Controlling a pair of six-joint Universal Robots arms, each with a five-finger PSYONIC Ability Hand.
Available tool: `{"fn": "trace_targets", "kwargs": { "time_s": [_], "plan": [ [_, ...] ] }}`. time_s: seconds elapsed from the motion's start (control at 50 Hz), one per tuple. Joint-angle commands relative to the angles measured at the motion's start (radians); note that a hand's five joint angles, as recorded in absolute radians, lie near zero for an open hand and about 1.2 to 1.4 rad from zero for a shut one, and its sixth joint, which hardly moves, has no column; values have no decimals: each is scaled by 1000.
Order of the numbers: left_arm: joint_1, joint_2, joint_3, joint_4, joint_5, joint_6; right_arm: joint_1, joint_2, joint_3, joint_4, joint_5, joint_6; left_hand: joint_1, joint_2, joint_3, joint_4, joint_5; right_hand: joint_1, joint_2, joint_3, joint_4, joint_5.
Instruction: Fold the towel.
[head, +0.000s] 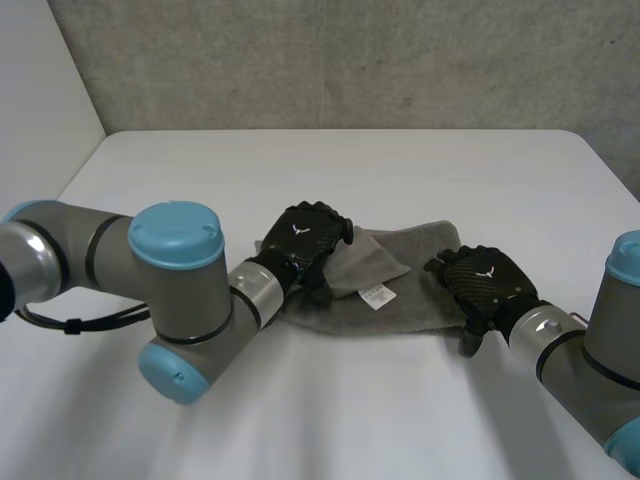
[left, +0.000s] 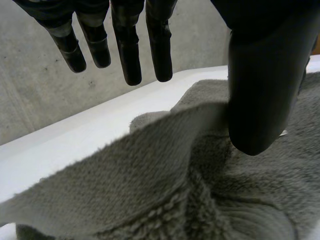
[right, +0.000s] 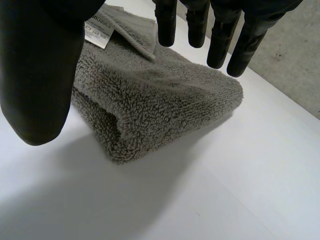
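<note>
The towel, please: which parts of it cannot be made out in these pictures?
- Head view: the left hand covers the towel's left end; the label's print is too small to read.
- Right wrist view: the right hand's thumb hides part of the label.

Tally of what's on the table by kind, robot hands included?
Grey towel: 1
White label: 1
Black hands: 2 (left hand, right hand)
Total: 4
</note>
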Motion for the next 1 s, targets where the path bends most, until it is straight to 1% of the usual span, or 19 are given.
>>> {"fn": "trace_targets", "kwargs": {
  "time_s": [0.02,0.04,0.06,0.1,0.2,0.26,0.38,0.48,0.58,0.66,0.74,0.84,0.88,0.9,0.92,0.94,0.96,0.98,1.0],
  "plan": [
    [21,-70,93,-2,-129,8,7,2,37,-45,0,0,-27,-20,-58,-66,12,-60,-76,-53,-76,-63],
    [35,-76,103,1,-172,9,9,2,51,-64,-3,0,-27,-20,-58,-66,12,-20,-37,-53,-76,-24],
    [35,-76,103,1,-172,9,9,2,51,-64,-3,0,-27,-20,-58,-66,12,-20,-36,-53,-76,-23],
    [84,-79,99,0,-233,38,4,0,75,-108,-9,0,-27,-20,-58,-66,12,9,-7,-53,-76,6],
    [145,-76,62,-8,-264,99,7,2,91,-143,-11,-2,-33,-26,-58,-66,7,45,28,-53,-76,41],
    [158,-64,30,-5,-267,110,9,6,92,-145,-8,-3,-36,-29,-58,-66,4,86,69,-53,-76,82],
    [153,-18,-18,-12,-261,98,9,26,98,-168,-1,-6,-53,-47,-58,-66,-14,235,219,-53,-76,232],
    [121,76,-105,-12,-255,77,1,29,109,-191,-4,-5,-65,-58,-58,-66,-26,344,328,-53,-76,340],
    [86,135,-148,-9,-254,64,4,32,111,-194,2,1,-74,-67,-58,-66,-34,338,322,-53,-76,335],
    [81,174,-182,-6,-251,64,16,31,111,-190,14,18,-80,-73,-58,-66,-40,274,258,-53,-76,270],
    [81,211,-226,8,-251,67,12,22,112,-182,11,92,-80,-73,-58,-66,-40,241,225,-53,-76,238],
    [86,219,-254,12,-251,66,16,23,115,-185,8,106,-83,-76,-58,-66,-43,282,266,-53,-76,279],
    [87,219,-257,12,-251,66,15,32,112,-193,8,104,-83,-76,-58,-66,-43,344,328,-53,-76,341],
    [87,219,-257,14,-252,64,10,40,109,-196,8,100,-86,-79,-58,-66,-46,428,412,-53,-76,425],
    [87,219,-257,14,-252,64,10,40,109,-196,8,100,-86,-79,-58,-66,-46,429,413,-53,-76,426],
    [89,219,-257,17,-254,64,4,54,106,-199,5,97,-91,-85,-58,-66,-52,676,660,-53,-76,673],
    [90,219,-259,24,-254,63,1,57,103,-203,0,97,-91,-85,-58,-66,-52,1036,1020,-53,-76,1033],
    [90,219,-259,24,-254,63,1,57,103,-203,0,97,-91,-85,-58,-66,-52,1040,1024,-53,-76,1036],
    [90,219,-259,24,-254,63,0,54,103,-206,-4,97,-91,-85,-58,-66,-52,1161,1145,-53,-76,1157]
  ]
}}
